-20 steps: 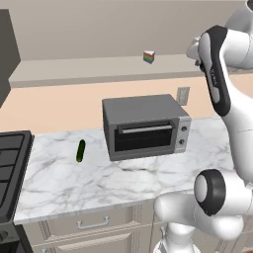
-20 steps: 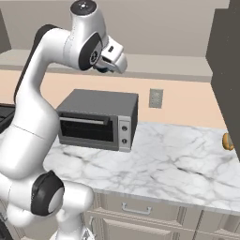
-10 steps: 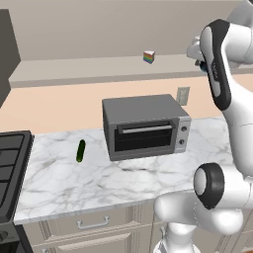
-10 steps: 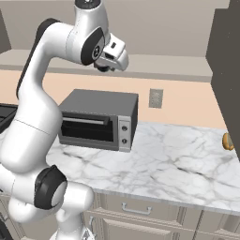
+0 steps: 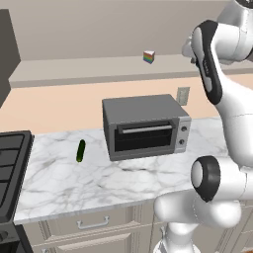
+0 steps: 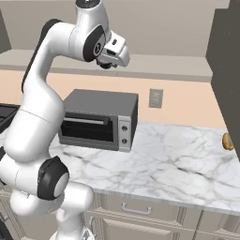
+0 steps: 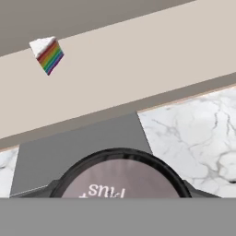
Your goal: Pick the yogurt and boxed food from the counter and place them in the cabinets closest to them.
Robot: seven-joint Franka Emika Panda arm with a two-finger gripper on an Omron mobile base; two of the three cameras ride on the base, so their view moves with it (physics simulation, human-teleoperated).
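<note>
Biggest thing first: the long white marble counter with grey veins (image 5: 59, 183) runs across the bottom, with a boxy grey toaster oven (image 5: 146, 126) parked on it. Above that is the wide beige shelf floor of the upper cabinets (image 5: 89, 69). The tall grey-brown cabinet door (image 6: 227, 70) hangs over on the right.

The two-finger gripper (image 6: 108, 61) is up high, about level with that shelf and above the toaster oven. In the hand view, the small round dark cup of yogurt with a paler lid (image 7: 119, 177) sits right at the base of the view where the fingers would be. So it looks clamped on the yogurt, though the pads themselves are hidden.

Handling-wise, I'd guess the cup is light and fairly stiff, with smooth sides that could slip. A thin wall could dent if squeezed hard. A hold across the middle of the body, keeping it upright, seems safest. Next call is probably easing it onto the shelf.

Small stuff: a tiny rainbow-striped cake slice (image 7: 48, 55) is on the shelf, well apart from the cup. A slim green cucumber (image 5: 80, 150) lies on the counter left of the oven.
</note>
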